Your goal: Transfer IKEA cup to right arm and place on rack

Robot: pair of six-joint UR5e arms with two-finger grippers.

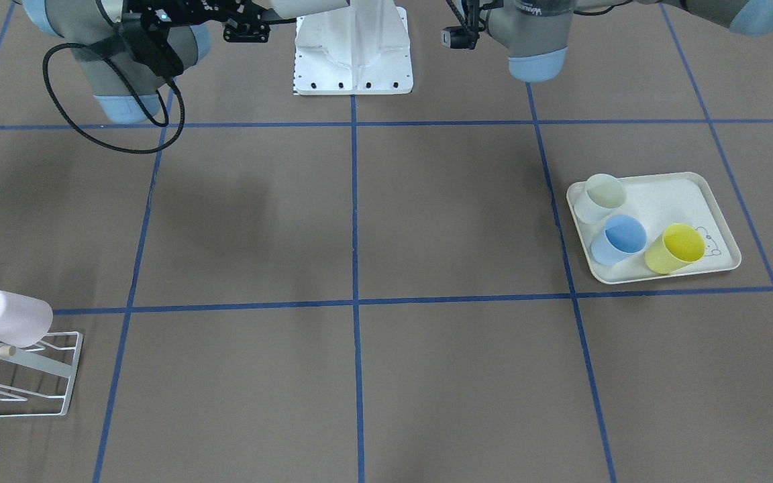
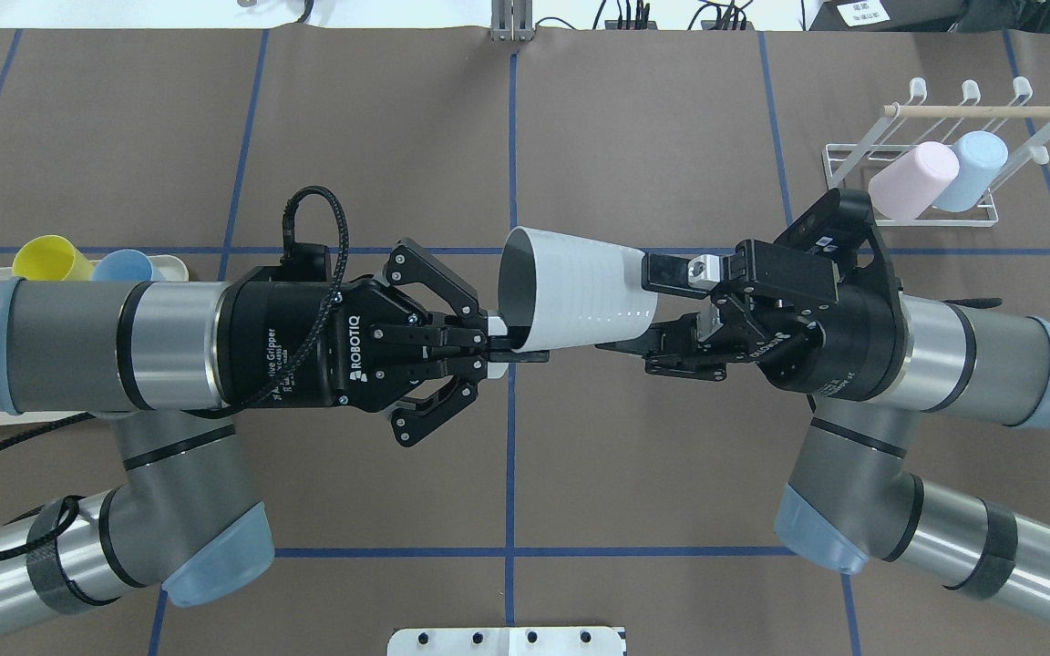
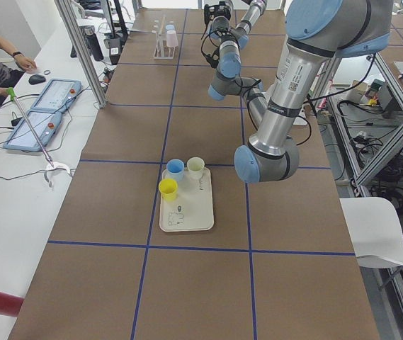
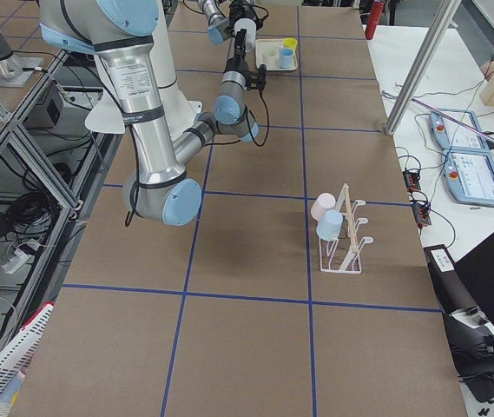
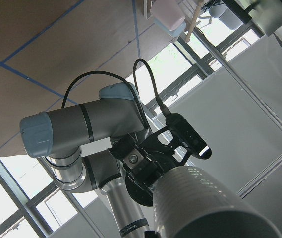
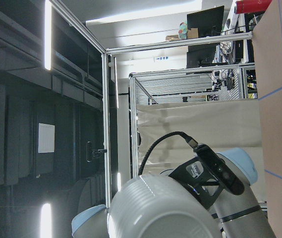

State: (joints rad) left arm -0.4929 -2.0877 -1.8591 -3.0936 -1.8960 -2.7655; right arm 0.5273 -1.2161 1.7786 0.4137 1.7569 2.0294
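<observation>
White ribbed plastic cup [image 2: 571, 292] midair over table [image 2: 671, 137] centre: left gripper [image 2: 514, 351] pinches rim; right gripper [image 2: 627, 310] spread around base.

Bright, even overhead light leaves soft, faint shadows on the brown table [image 1: 427, 215], upper left. Wrist views suffer: pale windows [image 5: 180, 64] backlight one, strip lights [image 6: 47, 34] glare in the other's dark left; the close cup [image 5: 205, 208] blurs.

Left tool [image 2: 520, 344] narrow, right tool [image 2: 625, 310] wide, face to face
</observation>
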